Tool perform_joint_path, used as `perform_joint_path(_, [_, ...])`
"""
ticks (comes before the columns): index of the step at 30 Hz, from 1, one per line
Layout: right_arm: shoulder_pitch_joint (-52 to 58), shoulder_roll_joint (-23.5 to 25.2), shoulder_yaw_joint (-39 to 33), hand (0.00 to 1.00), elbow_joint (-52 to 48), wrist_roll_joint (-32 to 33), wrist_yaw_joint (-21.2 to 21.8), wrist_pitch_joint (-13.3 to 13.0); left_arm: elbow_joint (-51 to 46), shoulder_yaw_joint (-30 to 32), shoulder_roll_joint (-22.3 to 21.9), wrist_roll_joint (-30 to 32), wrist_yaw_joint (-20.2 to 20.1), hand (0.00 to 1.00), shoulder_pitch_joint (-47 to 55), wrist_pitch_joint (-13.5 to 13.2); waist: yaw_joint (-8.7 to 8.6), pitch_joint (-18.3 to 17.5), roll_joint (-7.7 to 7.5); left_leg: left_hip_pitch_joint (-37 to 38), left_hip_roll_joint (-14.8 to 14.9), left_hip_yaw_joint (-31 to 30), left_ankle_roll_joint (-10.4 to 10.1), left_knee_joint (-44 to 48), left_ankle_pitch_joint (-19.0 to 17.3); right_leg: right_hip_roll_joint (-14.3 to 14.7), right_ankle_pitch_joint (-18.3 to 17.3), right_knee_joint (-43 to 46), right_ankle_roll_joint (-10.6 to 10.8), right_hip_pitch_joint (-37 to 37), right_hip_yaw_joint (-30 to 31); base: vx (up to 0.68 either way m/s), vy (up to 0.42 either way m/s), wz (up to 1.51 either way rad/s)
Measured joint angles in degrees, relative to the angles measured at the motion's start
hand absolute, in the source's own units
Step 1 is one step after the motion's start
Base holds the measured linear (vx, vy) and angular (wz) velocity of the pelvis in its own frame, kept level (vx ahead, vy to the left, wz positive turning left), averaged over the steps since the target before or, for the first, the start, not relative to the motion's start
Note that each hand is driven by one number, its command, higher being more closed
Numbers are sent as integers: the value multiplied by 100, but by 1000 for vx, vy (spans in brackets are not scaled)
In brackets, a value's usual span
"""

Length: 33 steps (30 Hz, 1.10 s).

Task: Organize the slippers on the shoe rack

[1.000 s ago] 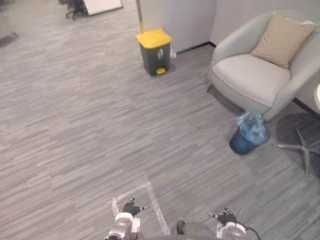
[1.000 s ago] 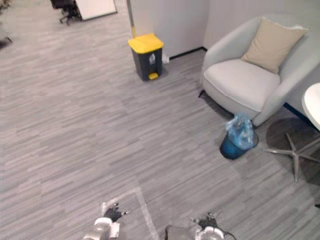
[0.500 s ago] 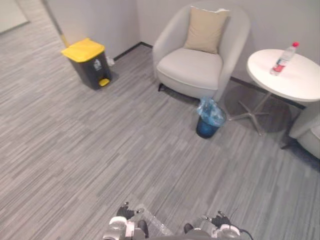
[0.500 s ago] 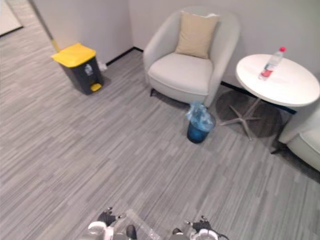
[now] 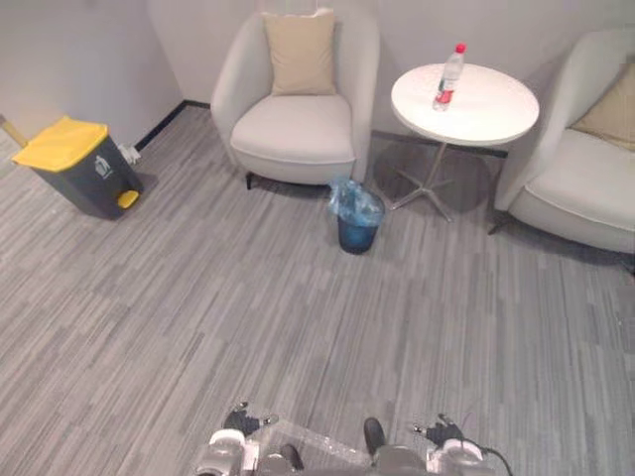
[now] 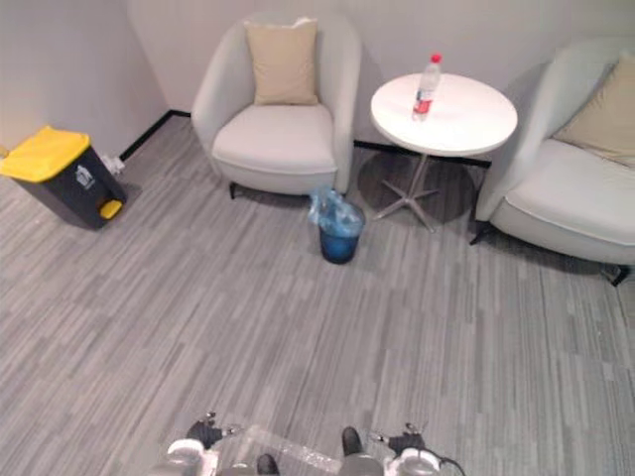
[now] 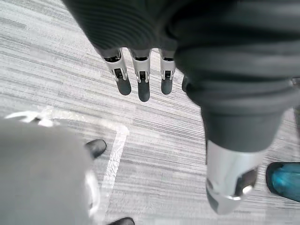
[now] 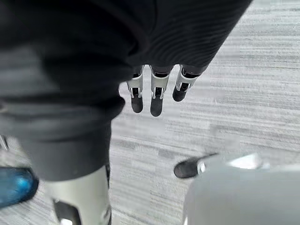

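Left wrist view shows the left hand (image 7: 140, 86) hanging above the grey plank floor (image 7: 56, 70), its fingers straight and apart, holding nothing. The right hand (image 8: 157, 98) hangs the same way, fingers relaxed and empty. Well ahead of both hands stands a pale armchair (image 5: 295, 129) with a tan cushion (image 5: 301, 52), and a blue bin (image 5: 356, 223) sits on the floor just in front of it. Far ahead of the right hand, a round white worktop (image 5: 486, 109) carries an upright bottle (image 5: 448, 77), with a second armchair (image 5: 585, 169) beside it. Well off to the outer side of the left hand stands a yellow-lidded bin (image 5: 79, 167).
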Motion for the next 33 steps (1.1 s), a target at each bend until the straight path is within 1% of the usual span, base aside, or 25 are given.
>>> perform_joint_path(1, [11,-2,0,0,-6,0,-1,-3,2,46,-14,4,11,0,-2,14,6,9,-15,-6,15,4,-45,53,-69,38,1,-5,-1,-11,74,-127,-41,-97])
perform_joint_path(2, [14,-9,-1,0,-23,18,-1,-4,7,130,-38,21,7,0,-12,33,5,-1,31,-31,-58,-181,-206,50,-314,120,13,-75,-20,-50,302,-84,-12,-110])
perform_joint_path(3, [22,-19,-2,0,-34,123,1,-4,7,153,-59,22,10,0,-12,32,14,4,21,-43,-199,-412,-207,-24,-399,164,73,-101,-96,-120,432,-68,-5,-130])
perform_joint_path(5, [7,-38,-52,0,-37,237,-1,1,9,149,-58,23,10,0,-25,34,11,63,12,-3,-395,-725,-161,-98,-417,215,256,-117,-131,-231,609,0,12,-89])
perform_joint_path(6, [8,-52,-66,0,-37,237,-2,3,10,147,-65,22,10,0,-29,35,8,71,17,14,-432,-795,-146,-111,-426,239,306,-140,-114,-231,677,27,21,-81])
perform_joint_path(7, [94,-87,-143,0,-30,239,-4,6,10,147,-85,23,10,0,-31,36,9,68,32,109,-543,-940,-43,-227,-408,323,517,-323,-97,-194,886,74,27,-109])
perform_joint_path(8, [157,-117,-216,0,-2,243,-9,13,10,147,-80,23,14,0,-32,36,22,38,76,238,-544,-944,174,-365,-210,413,727,-522,-103,-155,1109,136,31,-120])
perform_joint_path(9, [176,-117,-233,0,2,253,-11,16,10,137,-53,23,17,0,-51,37,19,44,89,272,-536,-848,273,-374,-138,446,850,-612,-111,-138,1211,161,22,-102])
perform_joint_path(10, [231,-121,-297,0,8,257,-10,23,9,-2,-7,23,22,0,-107,37,-31,40,112,343,-532,-831,278,-467,-97,506,934,-675,-93,-136,1320,144,16,-53])
perform_joint_path(12, [292,-111,-421,0,14,259,-11,36,9,-99,0,25,20,0,-190,37,-70,25,140,423,-534,-874,283,-587,-39,531,949,-719,-104,-107,1350,104,5,-27])
perform_joint_path(13, [340,-121,-457,0,14,262,-11,53,-48,-137,-24,25,17,0,-331,23,-85,8,165,477,-536,-926,282,-694,4,544,949,-765,-106,-87,1343,99,5,-7])
perform_joint_path(15, [346,-117,-473,0,14,260,-11,70,-123,-177,-16,23,18,0,-444,-14,-117,7,166,464,-529,-1018,280,-715,8,526,964,-878,-139,-57,1308,55,0,7])
perform_joint_path(17, [336,-109,-696,0,15,252,-16,77,-140,-286,-24,18,16,0,-520,-74,-154,0,185,478,-501,-1193,252,-740,39,483,799,-920,-246,-9,999,3,-21,39])
perform_joint_path(19, [345,-108,-732,0,16,249,-16,78,-133,-288,-19,18,17,0,-478,-72,-154,-7,183,488,-482,-1284,250,-752,38,482,763,-921,-272,-4,879,-7,-22,39])
perform_joint_path(20, [292,-84,-891,0,6,248,-15,73,-112,-280,-1,17,19,0,-396,-63,-140,-14,176,487,-453,-1339,244,-808,35,462,742,-922,-295,-14,648,0,-23,25])
perform_joint_path(21, [261,-85,-914,0,8,248,-17,73,-101,-274,1,17,19,0,-319,-52,-112,-15,177,503,-445,-1347,234,-864,41,457,741,-922,-297,-18,574,4,-27,20])
perform_joint_path(27, [145,-57,-919,0,11,247,-14,74,60,-209,13,17,21,0,-16,35,-73,-31,201,492,-392,-1510,220,-910,49,443,659,-923,-326,-4,335,34,-12,15])
perform_joint_path(29, [116,-59,-932,0,18,247,-14,74,66,-48,-4,17,20,0,-4,34,-74,-44,208,494,-387,-1547,220,-910,49,400,622,-923,-323,1,88,41,-4,8])
perform_joint_path(33, [113,-57,-1029,0,26,236,-12,74,70,50,-9,-32,24,0,6,33,-75,-132,254,504,-419,-1650,224,-908,51,396,593,-923,-271,37,36,60,9,6])
